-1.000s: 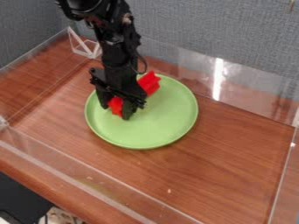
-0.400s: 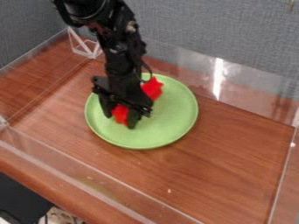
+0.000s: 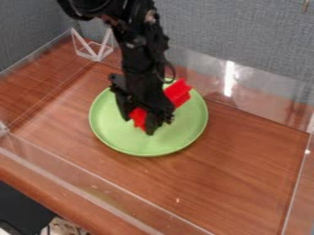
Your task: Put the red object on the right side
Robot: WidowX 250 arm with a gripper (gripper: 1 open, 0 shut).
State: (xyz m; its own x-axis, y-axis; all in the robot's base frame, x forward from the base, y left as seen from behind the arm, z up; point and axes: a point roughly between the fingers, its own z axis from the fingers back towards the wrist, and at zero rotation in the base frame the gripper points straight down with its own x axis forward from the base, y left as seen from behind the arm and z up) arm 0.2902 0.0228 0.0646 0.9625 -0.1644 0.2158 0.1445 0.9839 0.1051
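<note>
The red object point(image 3: 177, 92), a bright red bar, sits between the black fingers of my gripper point(image 3: 147, 117), which is shut on it. One end sticks out to the upper right and a small red patch shows low between the fingers. Bar and gripper are over the middle of the lime-green round plate point(image 3: 117, 136); I cannot tell whether the bar touches the plate. The right side point(image 3: 252, 156) is bare dark brown wood, past the plate's right rim.
Clear acrylic walls point(image 3: 236, 79) enclose the tabletop at the back, right and front. A white wire stand point(image 3: 86, 44) is in the back left corner. The black arm rises from the gripper toward the top left.
The gripper has shifted right across the plate with the red object in it, and the bar's free end now points further right.
</note>
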